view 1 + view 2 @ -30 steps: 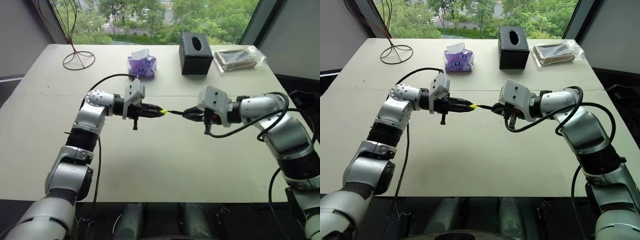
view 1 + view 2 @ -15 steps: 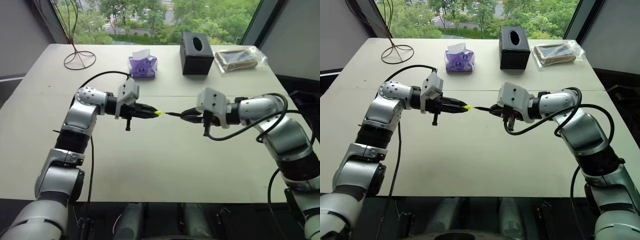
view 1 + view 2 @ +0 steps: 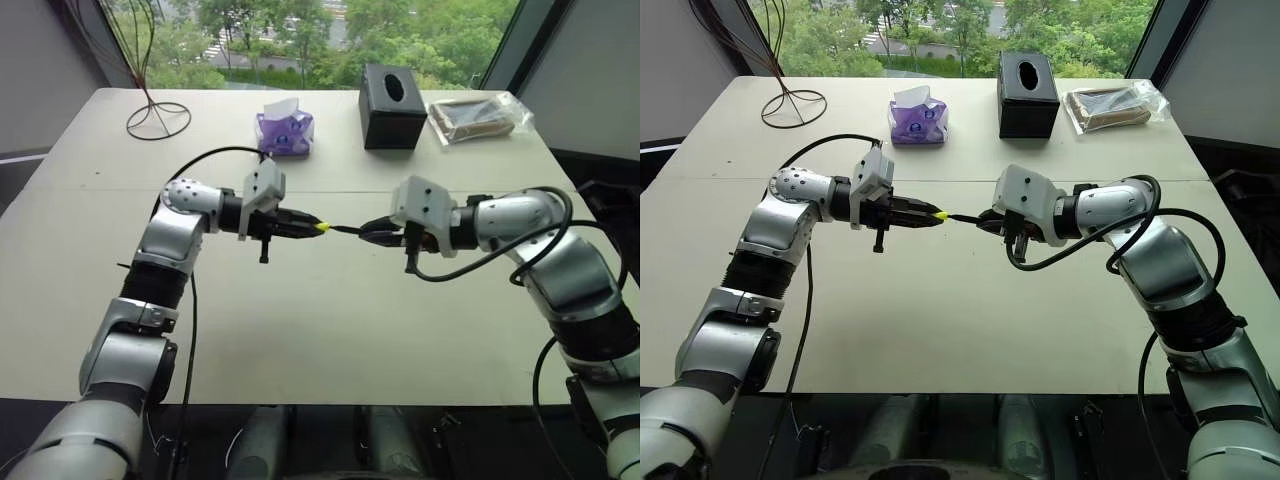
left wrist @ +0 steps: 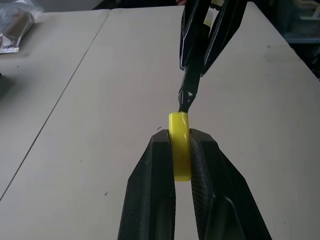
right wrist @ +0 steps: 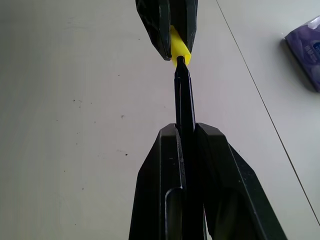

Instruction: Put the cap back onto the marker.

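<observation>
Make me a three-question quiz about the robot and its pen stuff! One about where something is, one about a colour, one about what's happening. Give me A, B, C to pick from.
1. Where is the cap?
A. lying on the table
B. between the left gripper's fingers
C. on top of the black tissue box

2. What colour is the cap?
A. yellow
B. red
C. blue

3. How is the marker right now?
A. lying on the table
B. held in the right gripper, its tip at the cap's mouth
C. dropped on the floor

Answers:
1 B, the left wrist view shows the cap clamped between the two black fingers.
2 A, it is bright yellow in both wrist views.
3 B, the right wrist view shows the gripped marker's tip reaching the cap's opening.
</observation>
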You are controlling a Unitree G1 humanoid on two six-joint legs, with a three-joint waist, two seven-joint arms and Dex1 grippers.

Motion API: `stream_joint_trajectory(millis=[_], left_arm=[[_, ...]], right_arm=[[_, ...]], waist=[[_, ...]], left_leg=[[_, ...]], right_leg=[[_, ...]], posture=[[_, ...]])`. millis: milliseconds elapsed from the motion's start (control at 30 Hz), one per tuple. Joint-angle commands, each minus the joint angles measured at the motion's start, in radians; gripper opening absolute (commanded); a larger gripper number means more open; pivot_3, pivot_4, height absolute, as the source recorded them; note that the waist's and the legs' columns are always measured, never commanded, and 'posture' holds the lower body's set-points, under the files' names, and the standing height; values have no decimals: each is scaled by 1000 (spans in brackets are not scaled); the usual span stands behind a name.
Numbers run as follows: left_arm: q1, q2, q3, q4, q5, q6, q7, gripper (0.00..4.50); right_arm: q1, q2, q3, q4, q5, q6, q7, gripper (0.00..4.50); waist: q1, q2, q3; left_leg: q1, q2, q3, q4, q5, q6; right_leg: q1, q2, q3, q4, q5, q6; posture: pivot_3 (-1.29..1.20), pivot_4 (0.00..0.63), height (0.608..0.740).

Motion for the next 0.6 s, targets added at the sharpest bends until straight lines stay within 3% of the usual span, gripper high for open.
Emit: stream_joint_trajectory(millis=[33, 433, 600], left_arm=[[-34, -11, -7, 13, 2, -28, -3, 44], [-116, -25, -76, 108, 62, -186, -101, 44], [-130, -64, -89, 128, 100, -289, -80, 44]], right_arm=[[-19, 0, -15, -41, 7, -5, -1, 0], [-52, -12, 52, 39, -88, -135, 47, 0], [-87, 35, 38, 69, -60, -115, 52, 0]], waist=[[0, 0, 0], [-1, 0, 0], [0, 0, 0]], left_leg=[[0, 0, 0, 0, 0, 0], [0, -1, 1, 0, 0, 0], [0, -1, 0, 0, 0, 0]], right_leg=[[0, 0, 0, 0, 0, 0], [0, 0, 0, 0, 0, 0], [0, 0, 0, 0, 0, 0]], posture=[[0, 150, 740], [0, 150, 740], [0, 150, 740]])
